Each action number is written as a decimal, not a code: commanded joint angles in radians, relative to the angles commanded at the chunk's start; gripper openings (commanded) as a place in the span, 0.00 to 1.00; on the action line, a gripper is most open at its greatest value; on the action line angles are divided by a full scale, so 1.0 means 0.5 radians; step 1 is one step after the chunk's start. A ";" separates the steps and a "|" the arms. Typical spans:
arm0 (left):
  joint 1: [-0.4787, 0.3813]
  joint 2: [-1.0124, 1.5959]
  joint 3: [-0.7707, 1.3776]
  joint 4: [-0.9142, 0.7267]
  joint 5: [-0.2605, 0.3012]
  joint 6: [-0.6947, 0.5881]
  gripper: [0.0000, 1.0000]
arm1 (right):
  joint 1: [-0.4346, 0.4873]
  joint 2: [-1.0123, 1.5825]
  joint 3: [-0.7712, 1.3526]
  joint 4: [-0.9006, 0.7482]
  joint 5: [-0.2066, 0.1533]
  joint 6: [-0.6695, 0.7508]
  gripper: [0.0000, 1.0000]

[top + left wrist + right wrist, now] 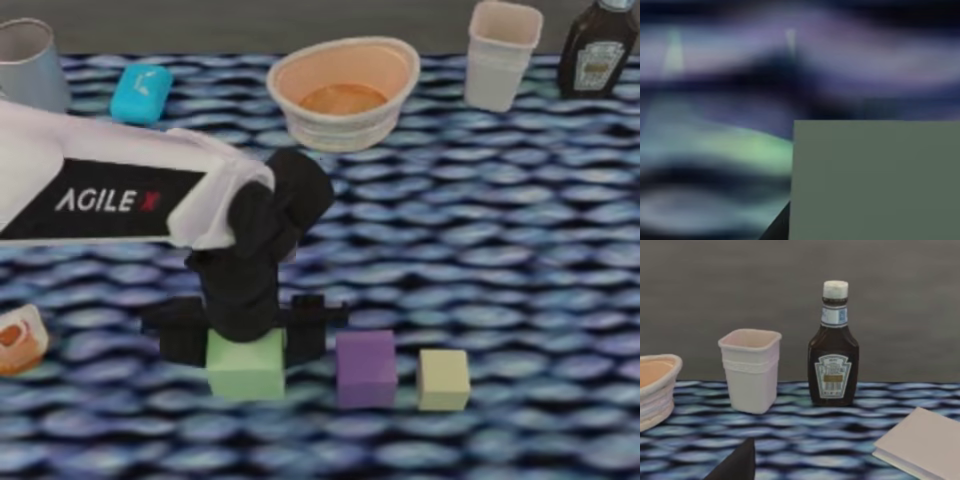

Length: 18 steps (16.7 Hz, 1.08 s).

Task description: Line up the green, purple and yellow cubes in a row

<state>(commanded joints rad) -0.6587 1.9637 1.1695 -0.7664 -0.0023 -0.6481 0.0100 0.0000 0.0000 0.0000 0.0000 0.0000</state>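
Observation:
Three cubes stand in a row near the table's front edge: the large mint green cube (245,368) on the left, the purple cube (366,368) in the middle, the small cream-yellow cube (443,379) on the right. My left gripper (245,338) reaches down from above, one black finger against each side of the green cube, shut on it. Up close, the green cube (875,180) fills the lower right of the left wrist view, with a dark fingertip (777,227) at its edge. My right arm is parked out of the top view; only one dark fingertip (742,460) of it shows.
Along the back stand a grey cup (25,65), a cyan rounded block (141,93), a cream bowl (345,90), a white cup (503,55) and a brown sauce bottle (598,45). An orange-and-white object (18,340) sits at the left edge. A white flat slab (925,445) lies near the right gripper.

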 joint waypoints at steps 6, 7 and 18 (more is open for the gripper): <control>0.000 0.019 -0.025 0.036 0.000 -0.002 0.08 | 0.000 0.000 0.000 0.000 0.000 0.000 1.00; 0.000 0.019 -0.025 0.036 0.000 -0.002 0.15 | 0.000 0.000 0.000 0.000 0.000 0.000 1.00; 0.000 0.019 -0.025 0.036 0.000 -0.002 0.98 | 0.000 0.000 0.000 0.000 0.000 0.000 1.00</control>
<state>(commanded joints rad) -0.6585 1.9732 1.1569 -0.7485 -0.0023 -0.6492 0.0100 0.0000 0.0000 0.0000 0.0000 0.0000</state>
